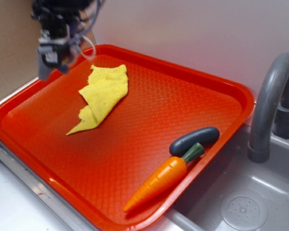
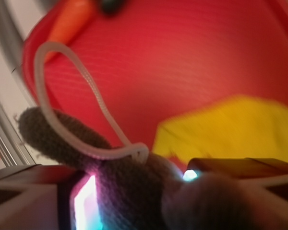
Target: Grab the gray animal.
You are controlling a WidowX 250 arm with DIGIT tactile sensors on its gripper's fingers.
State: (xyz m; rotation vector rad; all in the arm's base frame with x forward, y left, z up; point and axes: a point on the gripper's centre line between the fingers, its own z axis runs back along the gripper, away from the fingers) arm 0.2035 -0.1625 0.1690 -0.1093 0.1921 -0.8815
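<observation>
Wrist view showed the hand (image 2: 134, 201) clamped around the gray animal (image 2: 120, 187) (white string loop (image 2: 91, 105) arching upward) at the frame's bottom, above the red tray (image 2: 182, 62).

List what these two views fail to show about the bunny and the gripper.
- Bunny, wrist view: body cut off by the bottom edge and blurred; only an ear, string loop and part of the body show.
- Bunny, exterior view: partly hidden by the gripper; only the loop and some gray parts show.
- Gripper, exterior view: top cut off by the frame edge.
- Carrot, wrist view: blurred, cropped at the top.
</observation>
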